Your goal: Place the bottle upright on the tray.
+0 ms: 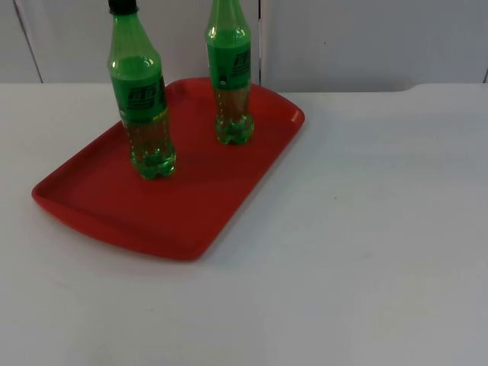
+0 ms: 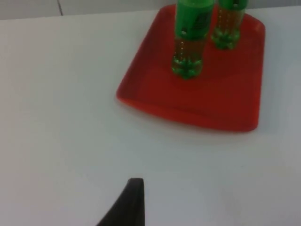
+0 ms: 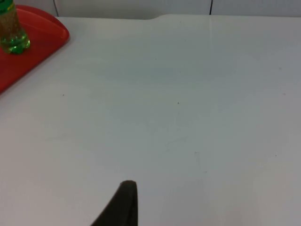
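Left gripper: a single black fingertip stands over bare white table, well apart from the tray; whether the gripper is spread or closed cannot be told, and it holds nothing visible. Right gripper: likewise a single black fingertip over bare table, well apart from the tray corner; its state cannot be told either. Outward from there, the top view shows a red tray lying at an angle on the table, near the grey wall. Two green bottles stand upright on the tray, apart from one another. The left bottle carries a black cap and a green label and stands at the tray's middle. The right bottle stands nearer the tray's far corner; its top is cut off by the frame
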`<state>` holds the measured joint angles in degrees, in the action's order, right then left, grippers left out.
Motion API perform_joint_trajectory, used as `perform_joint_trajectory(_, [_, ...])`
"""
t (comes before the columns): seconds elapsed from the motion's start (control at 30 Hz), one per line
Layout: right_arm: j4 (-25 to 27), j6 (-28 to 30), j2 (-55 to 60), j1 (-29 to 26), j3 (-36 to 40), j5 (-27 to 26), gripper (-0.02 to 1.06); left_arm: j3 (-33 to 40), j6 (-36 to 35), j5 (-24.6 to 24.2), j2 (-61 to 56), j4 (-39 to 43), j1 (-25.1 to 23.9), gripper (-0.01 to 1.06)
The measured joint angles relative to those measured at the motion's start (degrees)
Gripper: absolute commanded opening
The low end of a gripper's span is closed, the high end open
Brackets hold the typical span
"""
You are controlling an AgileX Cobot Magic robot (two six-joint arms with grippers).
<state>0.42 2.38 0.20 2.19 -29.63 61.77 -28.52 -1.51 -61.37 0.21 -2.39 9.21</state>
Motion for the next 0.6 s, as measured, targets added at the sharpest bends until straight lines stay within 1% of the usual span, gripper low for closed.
perform_joint_trajectory(0.37, [0.00,0.00,0.00,0.00,0.00,0.00,1.05,0.00,0.00,0.00,0.00,0.00,-7.77,1.05])
perform_joint_trajectory(0.4, [0.00,0.00,0.00,0.00,0.00,0.00,1.05,0.00,0.00,0.00,0.00,0.00,-7.77,1.05])
perform_joint_trajectory(0.53, [0.00,0.00,0.00,0.00,0.00,0.00,1.05,0.00,0.00,0.00,0.00,0.00,-11.00,1.05])
perform_joint_trajectory(0.6, [0.00,0.00,0.00,0.00,0.00,0.00,1.05,0.00,0.00,0.00,0.00,0.00,-11.61,1.05])
